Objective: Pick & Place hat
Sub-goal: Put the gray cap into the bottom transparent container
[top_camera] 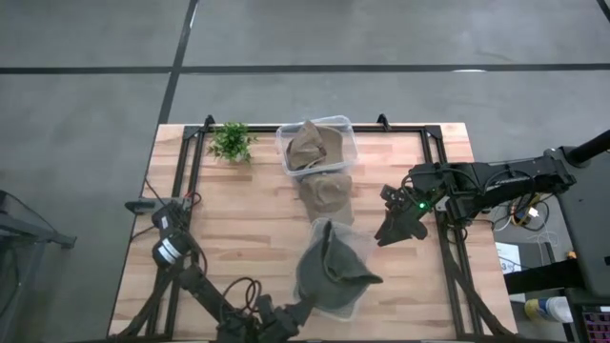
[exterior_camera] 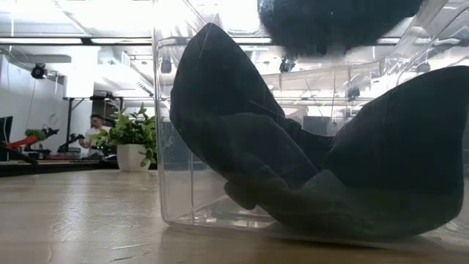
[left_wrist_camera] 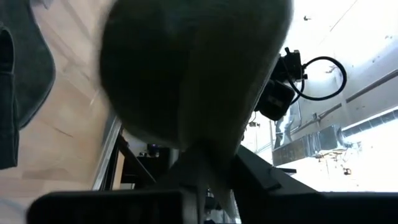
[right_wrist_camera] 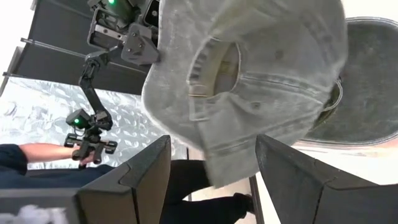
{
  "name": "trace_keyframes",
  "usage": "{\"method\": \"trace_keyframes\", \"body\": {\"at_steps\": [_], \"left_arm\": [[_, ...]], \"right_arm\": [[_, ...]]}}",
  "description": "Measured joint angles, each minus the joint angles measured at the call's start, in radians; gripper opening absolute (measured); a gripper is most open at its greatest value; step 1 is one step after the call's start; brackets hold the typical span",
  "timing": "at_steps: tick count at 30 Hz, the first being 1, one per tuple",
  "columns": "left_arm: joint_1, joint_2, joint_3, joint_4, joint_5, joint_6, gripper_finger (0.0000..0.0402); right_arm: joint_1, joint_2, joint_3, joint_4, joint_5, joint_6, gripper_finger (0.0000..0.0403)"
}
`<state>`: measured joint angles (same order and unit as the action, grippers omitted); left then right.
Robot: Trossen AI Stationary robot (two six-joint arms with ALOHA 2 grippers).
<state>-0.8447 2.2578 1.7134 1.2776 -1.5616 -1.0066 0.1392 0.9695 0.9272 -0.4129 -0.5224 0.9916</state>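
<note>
Hats, three visible from above. Dark grey-green hat [top_camera: 333, 273], lower centre of the high view, is held in the air above a clear bin [exterior_camera: 172, 132] at the table's near edge. Tan hat [top_camera: 313, 147] lies in a second clear container [top_camera: 347, 129] at upper centre; another tan hat [top_camera: 325, 193] rests on the wooden table [top_camera: 238, 229] between the two. Left gripper [top_camera: 297, 310], bottom centre, reaches the dark hat's lower edge; its fingers are almost closed on it. Right gripper [top_camera: 391, 232], right of centre, holds its fingers partly apart and empty. Potted plant [top_camera: 231, 142], upper left.
</note>
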Motion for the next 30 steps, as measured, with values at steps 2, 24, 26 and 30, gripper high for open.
{"method": "trace_keyframes", "body": {"at_steps": [2,24,26,30], "left_arm": [[-0.001,0.0,0.0,0.004,0.004,-0.006,0.0079],[-0.091,-0.009,0.018,0.005,0.224,-0.21,0.0249],[-0.061,-0.021,0.018,0.005,0.224,-0.164,0.0249],[-0.013,-0.075,0.035,-0.037,0.333,0.028,0.0244]], "right_arm": [[0.0,0.0,0.0,0.0,0.0,-0.001,0.0228],[0.0,0.0,0.0,-0.001,0.0,-0.003,0.0228],[0.0,0.0,0.0,0.0,0.0,0.0,0.0228],[0.0,0.0,0.0,0.0,0.0,-0.004,0.0228]]}}
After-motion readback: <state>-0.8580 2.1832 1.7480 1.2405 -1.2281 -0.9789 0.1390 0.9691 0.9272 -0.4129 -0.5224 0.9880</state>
